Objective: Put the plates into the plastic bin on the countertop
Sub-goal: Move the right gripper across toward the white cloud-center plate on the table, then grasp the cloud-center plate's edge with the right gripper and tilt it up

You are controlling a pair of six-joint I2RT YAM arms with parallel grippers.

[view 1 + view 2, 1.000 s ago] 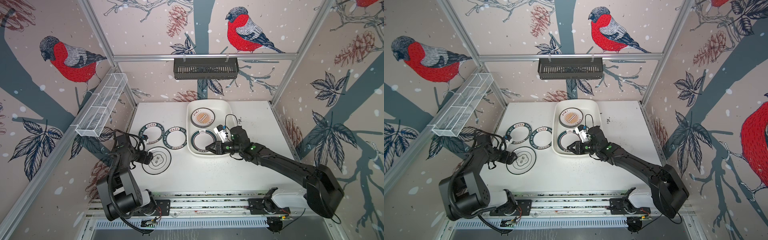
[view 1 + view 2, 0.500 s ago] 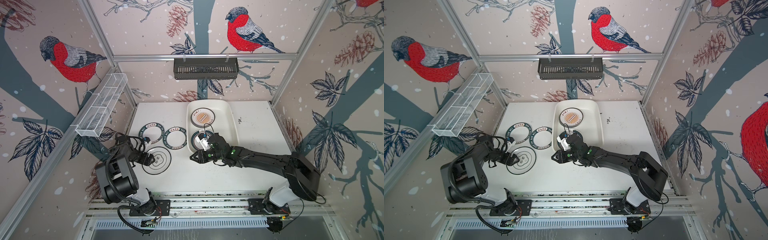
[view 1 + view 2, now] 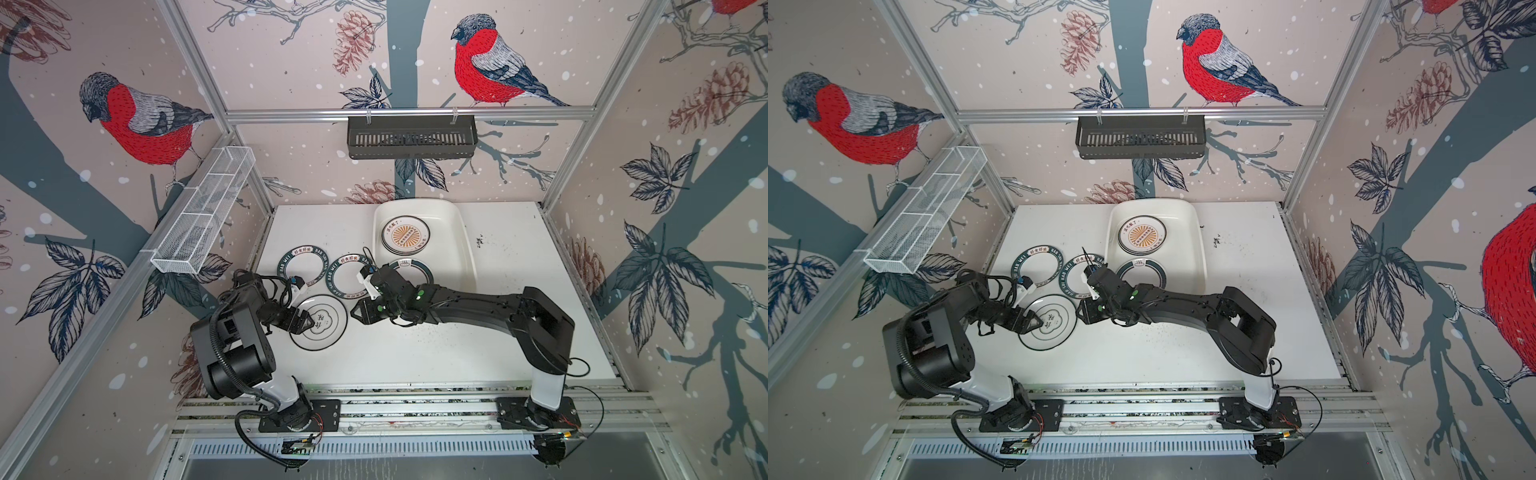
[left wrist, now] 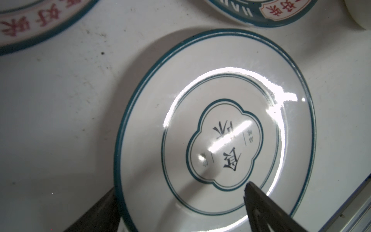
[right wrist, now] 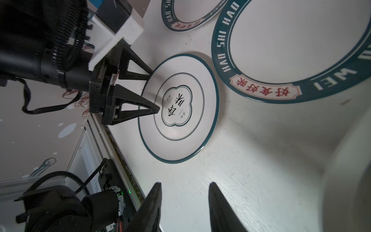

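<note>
A thin-rimmed plate with a flower outline (image 3: 322, 322) (image 4: 216, 128) (image 5: 178, 108) lies on the countertop (image 3: 415, 353). My left gripper (image 3: 306, 323) (image 4: 180, 187) (image 5: 155, 90) is open and straddles its rim, one finger outside and one over the plate. My right gripper (image 3: 356, 312) (image 5: 184, 186) is open and empty, low over the bare countertop beside that plate. Two lettered-rim plates (image 3: 302, 266) (image 3: 352, 276) lie behind. The plastic bin (image 3: 467, 249) holds a sunburst plate (image 3: 405, 235) and a green-ringed plate (image 3: 415, 268) partly hidden by my right arm.
A black slotted basket (image 3: 411, 137) hangs on the back rail. A white wire-mesh tray (image 3: 203, 216) is fixed along the left wall. Aluminium rails (image 3: 415, 409) run along the countertop's front edge, where both arm bases are mounted.
My right gripper has swung left out of the bin to the countertop beside the flower plate, its jaws a little wider. The left gripper has edged further onto the plate's rim.
</note>
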